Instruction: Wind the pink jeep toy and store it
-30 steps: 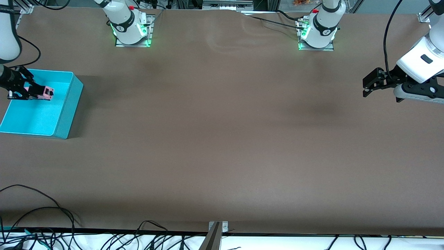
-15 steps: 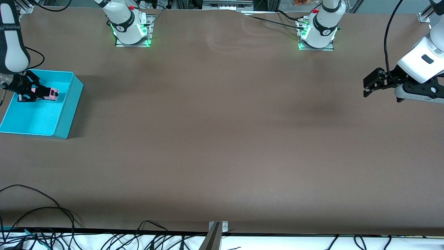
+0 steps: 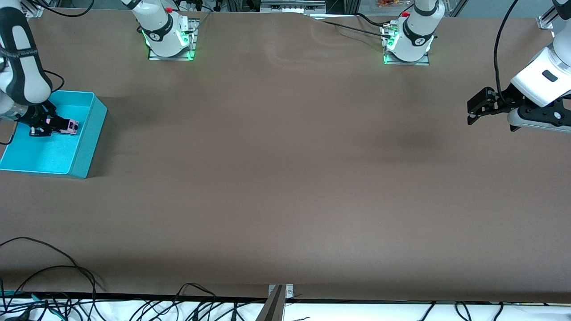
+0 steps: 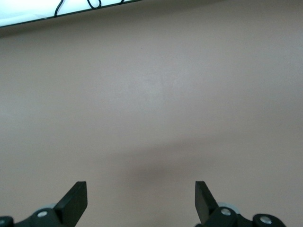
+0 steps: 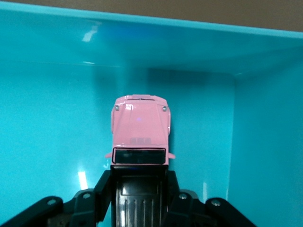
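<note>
The pink jeep toy (image 3: 70, 126), light pink with a black roof, is held inside the turquoise bin (image 3: 84, 154) at the right arm's end of the table. My right gripper (image 3: 57, 126) is shut on the jeep's rear half, low inside the bin. In the right wrist view the jeep (image 5: 140, 126) points at the bin's wall (image 5: 142, 42), with my right gripper (image 5: 140, 187) clamped on its black roof sides. My left gripper (image 3: 473, 112) is open and empty, above the bare table at the left arm's end; it also shows in the left wrist view (image 4: 141, 203).
The brown table top (image 3: 285, 169) stretches wide between the arms. Cables (image 3: 53, 267) lie along the table's edge nearest the front camera. Both arm bases (image 3: 167, 33) stand at the edge farthest from the front camera.
My right gripper has carried the jeep lower into the bin and toward its wall on the table's middle side. The left arm has not moved.
</note>
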Motion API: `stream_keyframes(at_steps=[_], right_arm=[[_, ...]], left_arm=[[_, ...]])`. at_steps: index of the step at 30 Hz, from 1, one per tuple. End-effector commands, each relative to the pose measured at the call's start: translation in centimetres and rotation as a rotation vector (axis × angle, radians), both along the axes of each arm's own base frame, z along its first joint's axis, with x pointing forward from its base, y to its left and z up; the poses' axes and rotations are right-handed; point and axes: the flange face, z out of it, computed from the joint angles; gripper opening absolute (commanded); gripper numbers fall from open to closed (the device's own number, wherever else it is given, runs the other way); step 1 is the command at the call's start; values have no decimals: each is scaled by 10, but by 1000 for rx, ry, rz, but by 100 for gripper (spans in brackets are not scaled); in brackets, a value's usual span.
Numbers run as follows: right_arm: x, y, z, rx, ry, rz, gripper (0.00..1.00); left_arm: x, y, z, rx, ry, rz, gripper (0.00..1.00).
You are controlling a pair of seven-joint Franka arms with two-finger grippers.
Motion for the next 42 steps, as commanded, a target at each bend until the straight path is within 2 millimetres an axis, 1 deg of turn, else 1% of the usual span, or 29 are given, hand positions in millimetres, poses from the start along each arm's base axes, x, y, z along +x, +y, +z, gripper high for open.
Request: stream_keyframes(at_steps=[1,6,7,8,11,14,15,16,17,22,24,27,30,34,38,39,41,42], right_arm=[[-4,-3,-9,-4,-17,-4,25],[-4,-3,-11,7,-24,-23,26],[-4,-3,-11,7,-24,-23,31],[-4,-3,-11,7,-24,-23,39],[-4,-2,-12,9,-22,-23,52],[-4,-2,-12,8,-23,-24,75],[-3,-1,-12,9,-23,-23,86],[-3,-1,-12,9,-23,-23,99],[-2,-2,-10,7,-27,-23,100],[-2,-1,-1,9,-38,-24,100],[1,-2,9,6,-54,-15,100],[4,2,28,11,-73,-6,100],[6,13,44,43,-50,24,100],[9,21,79,63,-75,120,100],[12,34,112,99,-71,270,100],[12,37,120,109,-67,308,100],[19,42,140,125,-64,387,100],[21,44,148,132,-61,417,100]], left_arm=[[2,-1,6,10,-5,-20,100],[2,-1,6,10,-4,-20,100],[2,0,6,10,-5,-19,100],[2,0,6,10,-4,-18,100],[2,0,6,10,-5,-18,100],[2,-1,6,10,-5,-20,100],[2,-1,6,10,-5,-20,100],[2,-1,6,10,-5,-20,100],[2,-1,6,10,-5,-20,100],[2,-1,6,10,-4,-20,100],[2,0,6,10,-4,-18,100],[2,-1,7,9,-4,-20,100],[1,-2,7,8,-4,-21,100],[1,-2,7,8,-2,-21,100],[1,-4,8,8,-5,-26,100],[1,-4,9,8,-8,-25,100],[2,-3,21,5,-32,-23,100],[1,-3,22,5,-34,-23,100]])
